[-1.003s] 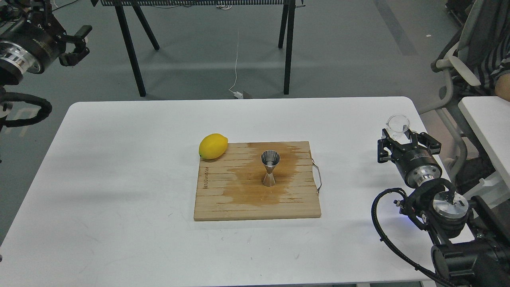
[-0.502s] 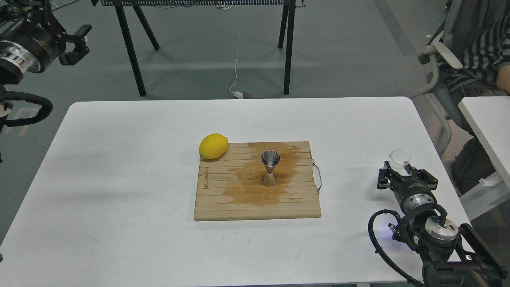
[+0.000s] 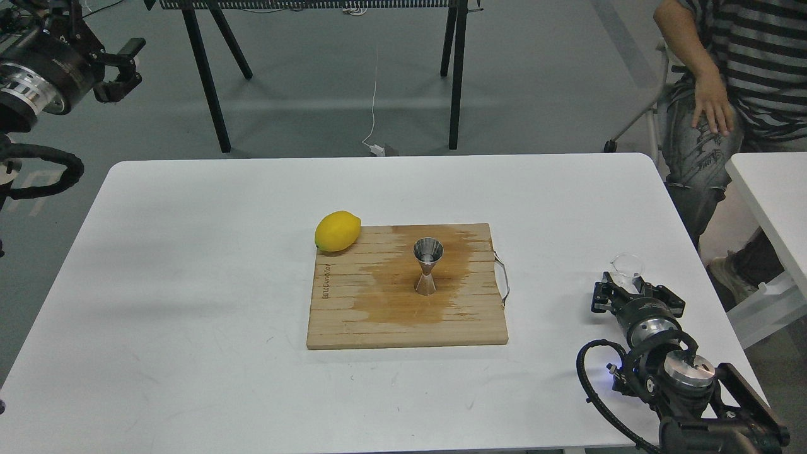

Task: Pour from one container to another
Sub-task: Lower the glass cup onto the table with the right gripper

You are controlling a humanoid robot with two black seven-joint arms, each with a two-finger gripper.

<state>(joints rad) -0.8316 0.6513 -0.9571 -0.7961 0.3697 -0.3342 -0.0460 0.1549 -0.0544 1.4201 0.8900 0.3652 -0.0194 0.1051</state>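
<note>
A small clear glass cup (image 3: 627, 263) is low over the white table (image 3: 189, 284) near its right edge, and my right gripper (image 3: 630, 285) is shut on it from the near side. The shiny steel jigger (image 3: 428, 266) stands upright in the middle of a wooden cutting board (image 3: 353, 315), on a dark wet stain. The cup is well to the right of the board and apart from the jigger. My left gripper (image 3: 126, 67) hangs open and empty high at the upper left, off the table.
A yellow lemon (image 3: 337, 231) rests at the board's back left corner. A metal handle (image 3: 502, 277) sticks out of the board's right side. A person in a striped shirt (image 3: 731, 69) sits at the far right beside another white table (image 3: 769, 189). Black frame legs (image 3: 208, 75) stand behind the table.
My right gripper has come down and toward me with the glass cup, from raised to near the tabletop. The person at the right has moved. The left arm has barely moved.
</note>
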